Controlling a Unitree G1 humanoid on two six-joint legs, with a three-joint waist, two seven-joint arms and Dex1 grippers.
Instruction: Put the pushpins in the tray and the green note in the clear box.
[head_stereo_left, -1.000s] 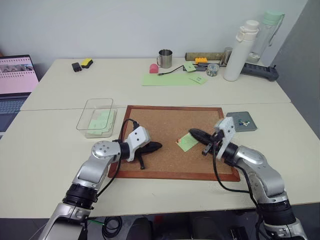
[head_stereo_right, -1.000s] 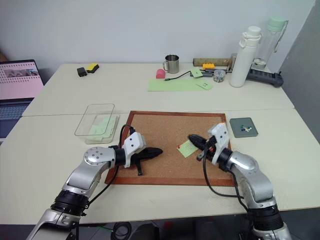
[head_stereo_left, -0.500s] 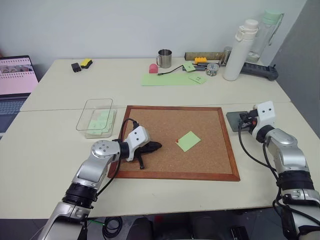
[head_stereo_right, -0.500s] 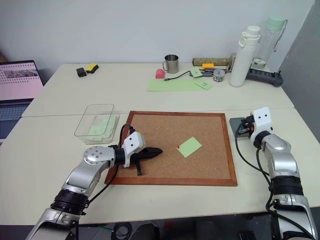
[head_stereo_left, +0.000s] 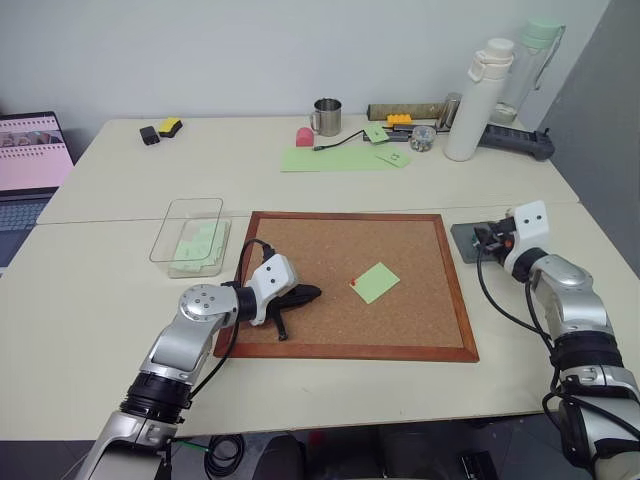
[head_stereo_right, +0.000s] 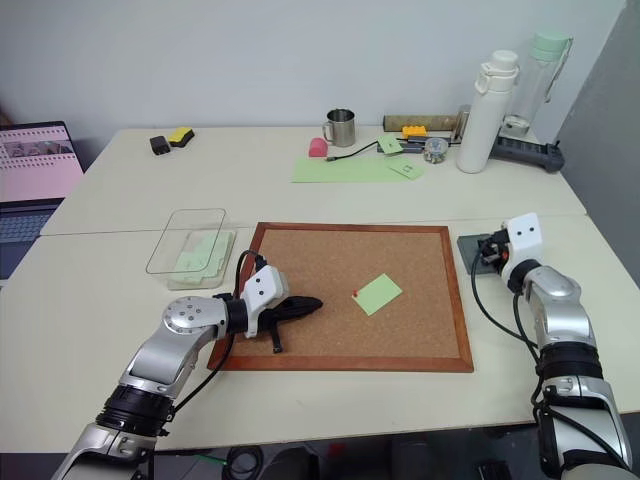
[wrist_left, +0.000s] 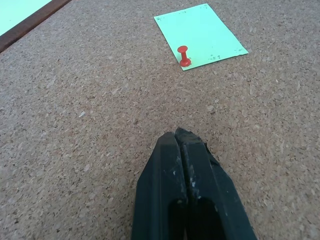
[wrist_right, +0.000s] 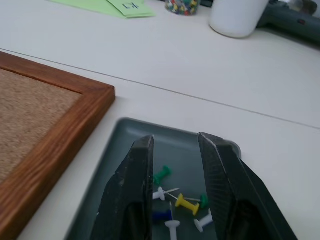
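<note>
Right tool (wrist_right: 176, 150) now poised over the tray (wrist_right: 107, 185), off the right edge of the corkboard (head_stereo_left: 330, 250); a second ago low over the corkboard beside the green note (head_stereo_left: 376, 282). Fingers (wrist_right: 136, 165) slightly apart, nothing between them. Below them in the tray, a scatter of pushpins (wrist_right: 182, 202): green, yellow, white, blue.

Left tool (wrist_left: 182, 137) pressed together, empty, lying on the left part of the corkboard, tips aimed toward the green note. Same spot as a second ago.

Green note flat near the middle of the corkboard, tilted, held by a red pushpin (wrist_left: 184, 55) upright at its left corner. Uncovered now that the right arm is gone from above it.

Clear box (head_stereo_left: 193, 232) on the desk (head_stereo_left: 120, 200) just beyond the left edge of the corkboard, light-green papers inside. Unmoved.

Long green sheet (head_stereo_left: 330, 158), metal mug (head_stereo_left: 327, 116) and white bottle (head_stereo_left: 475, 100) well behind the corkboard, as before.
</note>
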